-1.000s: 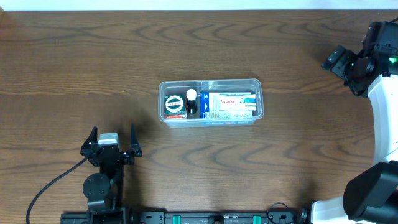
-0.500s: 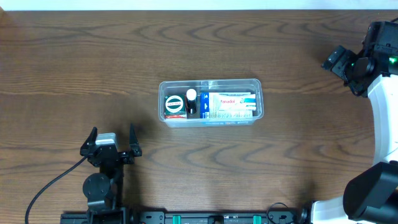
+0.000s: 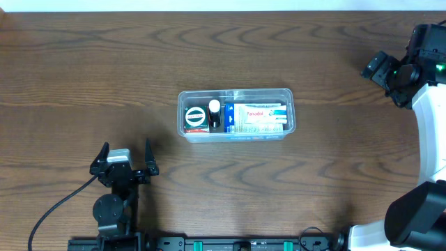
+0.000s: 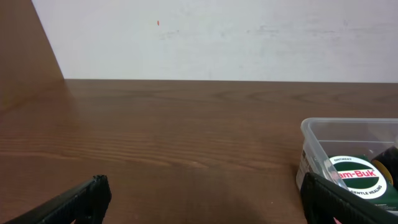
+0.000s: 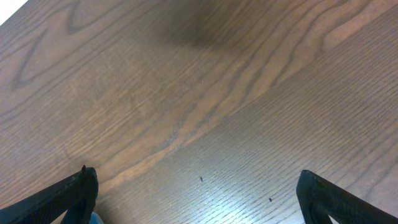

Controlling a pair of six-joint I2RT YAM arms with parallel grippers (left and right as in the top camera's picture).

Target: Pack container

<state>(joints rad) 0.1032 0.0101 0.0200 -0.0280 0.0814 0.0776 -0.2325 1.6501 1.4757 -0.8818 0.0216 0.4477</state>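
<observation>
container [image 3: 235,91]: carton [image 3: 196,116], bottle [image 3: 214,111] and box [image 3: 256,117] inside; looks packed
left gripper [image 3: 126,148]: spread, empty, well apart
right gripper [image 5: 196,186]: spread, empty, over bare table [image 5: 186,93]
step: park arms clear; avoid nudging container

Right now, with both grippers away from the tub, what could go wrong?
1. The container has no lid on; a bump from the open left gripper could slide it.
2. The small bottle sits tight between the square carton and the box; reaching in may topple it.
</observation>
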